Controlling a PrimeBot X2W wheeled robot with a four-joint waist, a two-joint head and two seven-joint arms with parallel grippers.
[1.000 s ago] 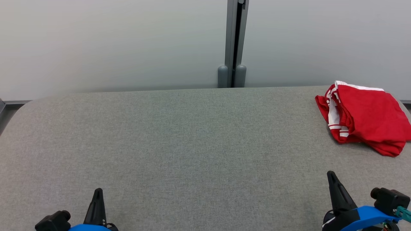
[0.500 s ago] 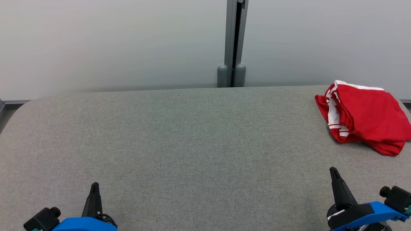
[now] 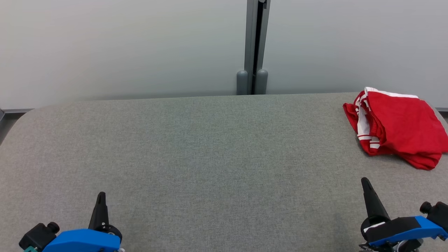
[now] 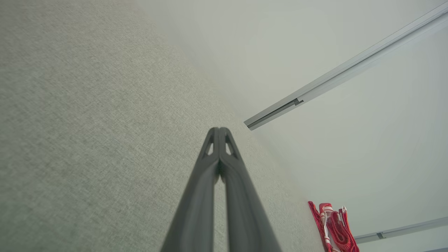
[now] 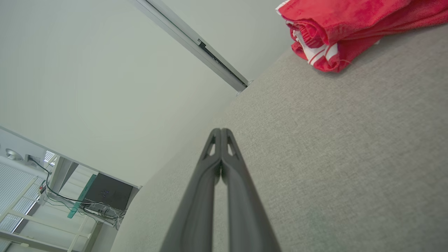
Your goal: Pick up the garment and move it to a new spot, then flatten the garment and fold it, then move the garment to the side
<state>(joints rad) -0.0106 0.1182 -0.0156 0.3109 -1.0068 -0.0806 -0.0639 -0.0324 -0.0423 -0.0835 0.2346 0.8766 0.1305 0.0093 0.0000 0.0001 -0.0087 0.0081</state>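
1. At the far right corner of the grey padded table (image 3: 210, 150) lies the garment (image 3: 399, 127), red with white stripes, folded into a compact bundle close to the back edge and the right edge.
2. Low on the left of the head view is the left gripper (image 3: 101, 194), over the near part of the table. Its two dark fingers are pressed together into one point, with nothing between them.
3. Low on the right is the right gripper (image 3: 365, 180), its fingers likewise pressed together and empty. It is the nearer one to the garment but apart from it, with bare table between.
4. The left wrist view looks along the closed fingers across the table; the garment shows small and far off at the lower right.
5. The right wrist view has the garment at the top right, its white-striped edge facing the fingers, well clear of them.
6. Behind the table stands a pale wall (image 3: 122, 45) with a grey upright post (image 3: 252, 45) at its middle. The right wrist view also shows a dark box (image 5: 108, 196) with cables beyond the table's end.
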